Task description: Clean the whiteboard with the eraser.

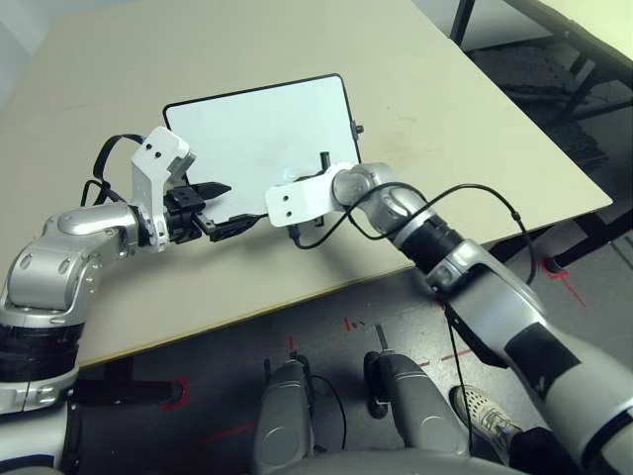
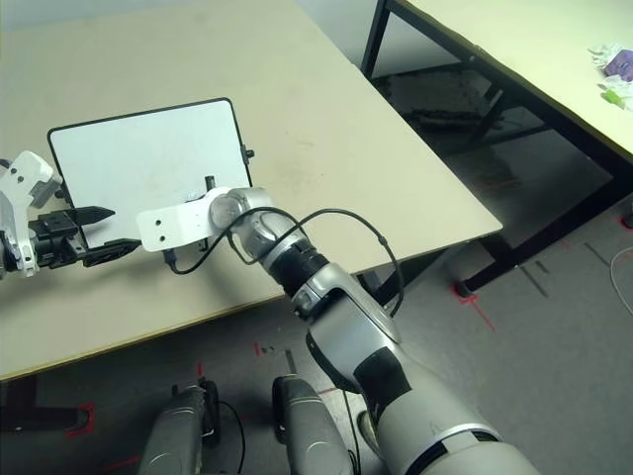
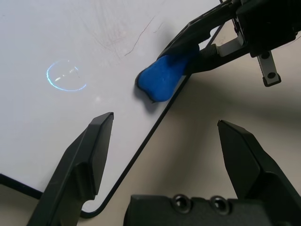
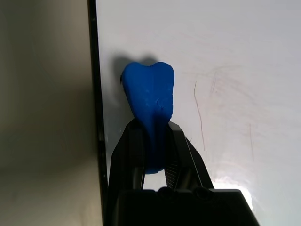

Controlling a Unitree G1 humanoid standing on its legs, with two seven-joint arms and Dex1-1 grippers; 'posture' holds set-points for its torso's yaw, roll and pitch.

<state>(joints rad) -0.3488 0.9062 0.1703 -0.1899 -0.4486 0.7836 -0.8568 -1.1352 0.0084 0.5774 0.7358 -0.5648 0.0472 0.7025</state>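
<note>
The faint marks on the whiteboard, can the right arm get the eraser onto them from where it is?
Probably yes: the right tool holds the eraser on the whiteboard near its edge, and bare board lies between it and the marks.

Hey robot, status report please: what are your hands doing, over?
Right gripper shut on eraser, pressed to whiteboard near its edge. Left gripper open beside the board. Faint marks remain.

arms: silver forearms, black joint bands | left gripper: white housing, black fingers | right gripper: black cable looped alongside
</note>
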